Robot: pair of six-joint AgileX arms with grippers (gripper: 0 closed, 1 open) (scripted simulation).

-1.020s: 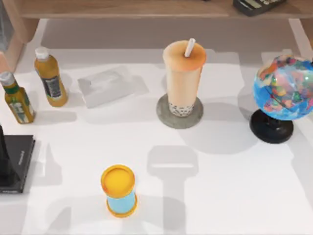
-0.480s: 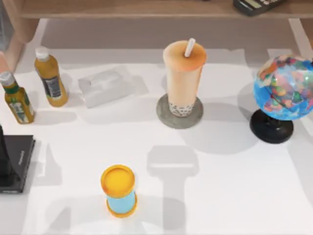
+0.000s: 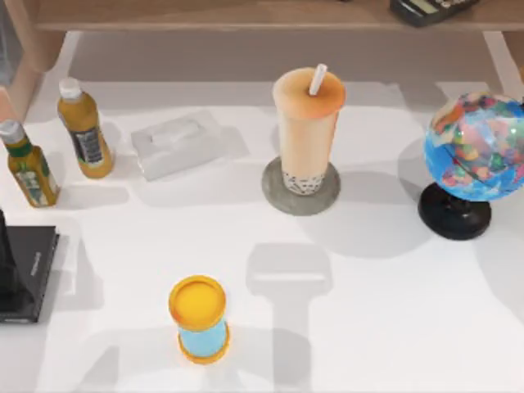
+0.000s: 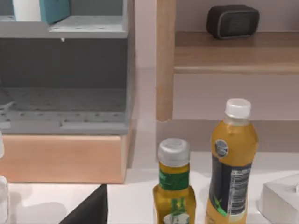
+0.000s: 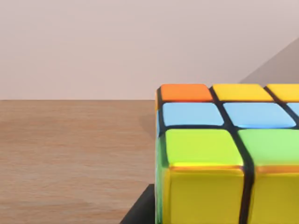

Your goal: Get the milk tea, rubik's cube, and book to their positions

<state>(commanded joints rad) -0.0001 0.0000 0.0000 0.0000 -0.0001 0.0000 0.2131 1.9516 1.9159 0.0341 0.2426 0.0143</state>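
The rubik's cube [image 5: 224, 163] sits on a wooden shelf [image 5: 70, 154] right before the right end effector, whose grip I cannot tell, so I would back away slowly and level, avoiding nudging it.

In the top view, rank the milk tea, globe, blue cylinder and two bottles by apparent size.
1. Globe, with stand; the milk tea looks about as big, so unsure.
2. Blue cylinder.
3. The two bottles look alike.
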